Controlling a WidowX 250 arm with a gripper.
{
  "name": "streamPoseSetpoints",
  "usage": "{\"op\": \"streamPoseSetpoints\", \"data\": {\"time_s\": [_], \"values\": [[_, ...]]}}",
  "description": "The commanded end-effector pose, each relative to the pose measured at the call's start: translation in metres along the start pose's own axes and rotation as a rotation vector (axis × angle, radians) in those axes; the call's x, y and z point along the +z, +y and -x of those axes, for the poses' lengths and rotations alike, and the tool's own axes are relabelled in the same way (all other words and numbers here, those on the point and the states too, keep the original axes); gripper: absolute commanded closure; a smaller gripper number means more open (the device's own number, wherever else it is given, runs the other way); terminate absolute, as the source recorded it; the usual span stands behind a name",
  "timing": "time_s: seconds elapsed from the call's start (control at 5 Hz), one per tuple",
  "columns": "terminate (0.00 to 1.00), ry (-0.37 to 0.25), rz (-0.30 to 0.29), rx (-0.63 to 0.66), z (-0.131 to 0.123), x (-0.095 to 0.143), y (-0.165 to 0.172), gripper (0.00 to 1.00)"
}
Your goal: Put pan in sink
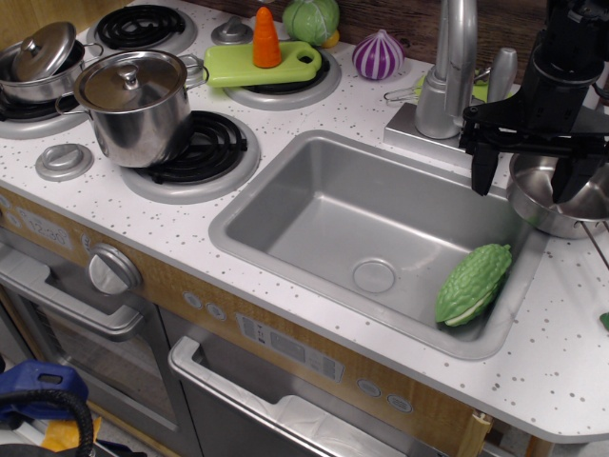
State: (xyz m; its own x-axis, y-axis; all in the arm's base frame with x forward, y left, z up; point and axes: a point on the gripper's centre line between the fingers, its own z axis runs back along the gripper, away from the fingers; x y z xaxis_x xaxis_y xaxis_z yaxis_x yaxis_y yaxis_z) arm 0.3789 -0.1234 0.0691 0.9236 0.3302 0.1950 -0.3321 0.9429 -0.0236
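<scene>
The pan [550, 202] is a small shiny steel pan standing on the white countertop just right of the sink's far right corner. Its thin wire handle [596, 244] runs toward the front right. The sink [333, 205] is a grey rectangular basin with a round drain [373, 275]. My black gripper [526, 173] hangs over the pan's left side with its jaws spread open. One finger [483, 169] is outside the pan's left rim and the other [569, 179] is over the pan's inside. It holds nothing.
A green bumpy toy vegetable [473, 284] lies in the sink's front right corner. The faucet [447, 76] stands behind the sink. A lidded steel pot [136, 103] and a smaller lidded pot [38, 62] sit on the stove burners at left. A green cutting board with a carrot [265, 43] is at the back.
</scene>
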Motion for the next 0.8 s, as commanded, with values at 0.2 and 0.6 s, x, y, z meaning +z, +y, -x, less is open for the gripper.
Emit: {"op": "streamPoseSetpoints", "data": {"time_s": [0.2, 0.6], "values": [[0.0, -0.006, 0.034, 0.101, -0.011, 0.009, -0.005, 0.0], [0.0, -0.074, 0.066, 0.257, -0.022, 0.005, -0.012, 0.0]]}}
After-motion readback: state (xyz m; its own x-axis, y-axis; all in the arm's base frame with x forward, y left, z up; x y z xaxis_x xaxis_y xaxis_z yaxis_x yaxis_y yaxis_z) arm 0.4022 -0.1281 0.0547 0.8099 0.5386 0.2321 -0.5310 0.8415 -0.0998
